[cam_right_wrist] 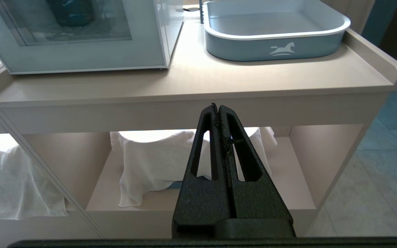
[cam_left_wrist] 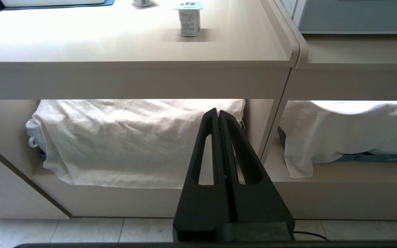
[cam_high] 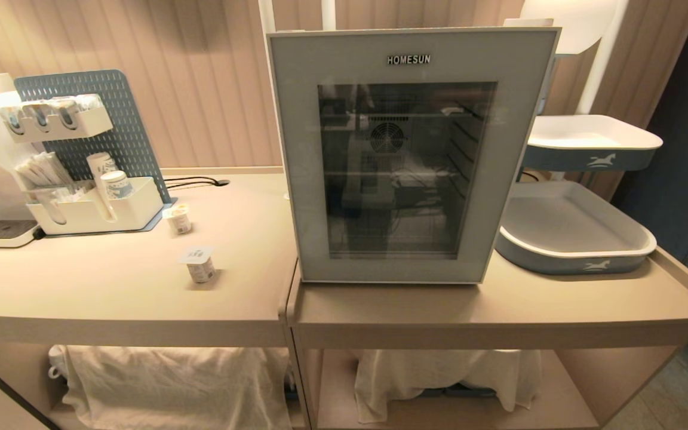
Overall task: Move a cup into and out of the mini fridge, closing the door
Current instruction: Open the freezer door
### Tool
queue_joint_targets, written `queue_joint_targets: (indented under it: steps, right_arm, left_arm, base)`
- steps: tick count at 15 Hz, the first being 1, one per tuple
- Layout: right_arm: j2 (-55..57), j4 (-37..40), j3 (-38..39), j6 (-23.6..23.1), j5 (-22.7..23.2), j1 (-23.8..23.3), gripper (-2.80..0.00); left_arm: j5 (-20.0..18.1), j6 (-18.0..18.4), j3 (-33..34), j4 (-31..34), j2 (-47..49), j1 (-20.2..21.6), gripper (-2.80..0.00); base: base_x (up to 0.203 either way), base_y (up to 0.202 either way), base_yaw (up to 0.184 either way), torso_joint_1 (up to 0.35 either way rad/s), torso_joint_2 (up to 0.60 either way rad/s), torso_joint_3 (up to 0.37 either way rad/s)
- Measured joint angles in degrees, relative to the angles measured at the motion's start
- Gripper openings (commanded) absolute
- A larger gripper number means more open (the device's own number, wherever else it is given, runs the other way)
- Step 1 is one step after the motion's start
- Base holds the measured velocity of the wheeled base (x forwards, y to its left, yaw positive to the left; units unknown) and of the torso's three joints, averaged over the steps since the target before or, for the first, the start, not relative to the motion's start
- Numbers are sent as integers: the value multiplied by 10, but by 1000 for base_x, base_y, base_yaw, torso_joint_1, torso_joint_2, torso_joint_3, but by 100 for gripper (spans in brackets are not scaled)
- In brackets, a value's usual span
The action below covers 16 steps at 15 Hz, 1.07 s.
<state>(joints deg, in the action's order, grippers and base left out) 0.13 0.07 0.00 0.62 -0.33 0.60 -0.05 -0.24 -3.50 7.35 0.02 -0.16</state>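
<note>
Your mini fridge (cam_high: pixel 523 149) stands on the right-hand counter (cam_high: pixel 415 310), its door (cam_high: pixel 407 155) closed flat and facing you, with a strip of bare counter between the door's foot and the counter's front edge. Its left side sits right at the seam where the two counters meet. Just beside it on the right lies a grey-blue tray (cam_high: pixel 565 251), with a second tray (cam_high: pixel 595 149) raised above that, so you have little room on that side.

On the left counter (cam_high: pixel 81 292), a small cup (cam_high: pixel 199 264) with a foil lid stands alone in open space, well clear of the front edge. A second cup (cam_high: pixel 178 218) stands farther back, near a white organiser (cam_high: pixel 96 212) on a pegboard (cam_high: pixel 117 119).

Your left gripper (cam_left_wrist: pixel 218 112) and right gripper (cam_right_wrist: pixel 218 107) both hang below counter height in front of the lower shelves, fingers pressed together, holding nothing. White cloths (cam_left_wrist: pixel 133 137) cover what sits on those shelves.
</note>
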Motion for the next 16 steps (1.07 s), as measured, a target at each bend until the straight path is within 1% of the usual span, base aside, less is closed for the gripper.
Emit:
queue_joint_targets:
  steps: [1,2,3,4,5,6,7,8,9,10,12,13,14,15,16]
  right_arm:
    - [0,0,0,0,0,0,-280]
    - [0,0,0,0,0,0,-280]
    - [0,0,0,-1,0,0,-280]
    - [0,0,0,-1,0,0,-280]
    - [0,-1,0,-1,0,0,-280]
    - [0,-1,0,0,0,0,-280]
    - [0,-1,0,0,0,0,-280]
    - [0,-1,0,0,0,0,-280]
    - [0,-1,0,0,0,0,-280]
    - [0,-1,0,0,0,0,-280]
    - [0,0,0,0,0,0,-280]
    - [0,-1,0,-1,0,0,-280]
    - [0,-1,0,-1,0,0,-280]
    - [0,0,0,-1,0,0,-280]
    - [0,0,0,-1,0,1,-280]
  left_arm:
    - [6,0,-9,1,0,-1,-280]
    - [18,1,-36,8,2,-1,-280]
    - [34,1,-84,24,7,0,-280]
    - [51,-1,-152,46,19,0,-280]
    - [67,-7,-238,77,36,0,-280]
    - [87,-20,-347,116,64,0,-280]
    - [108,-40,-464,164,104,-3,-280]
    - [124,-63,-574,216,150,-15,-280]
    - [139,-89,-680,275,209,-42,-280]
    - [145,-114,-767,335,268,-88,-280]
    - [138,-154,-884,432,383,-206,-280]
    - [126,-170,-921,463,441,-250,-280]
    - [114,-184,-957,468,497,-276,-280]
    - [105,-196,-993,460,555,-288,-280]
    - [94,-200,-1021,442,613,-288,-280]
  base:
    - [0,0,0,0,0,0]
    - [0,0,0,0,0,0]
    - [0,0,0,0,0,0]
    - [0,0,0,0,0,0]
    - [0,0,0,0,0,0]
    - [0,0,0,0,0,0]
    - [0,0,0,0,0,0]
    - [0,0,0,0,0,0]
    - [0,0,0,0,0,0]
    - [0,0,0,0,0,0]
    - [0,0,0,0,0,0]
    - [0,0,0,0,0,0]
    - [0,0,0,0,0,0]
    - [0,0,0,0,0,0]
    - [0,0,0,0,0,0]
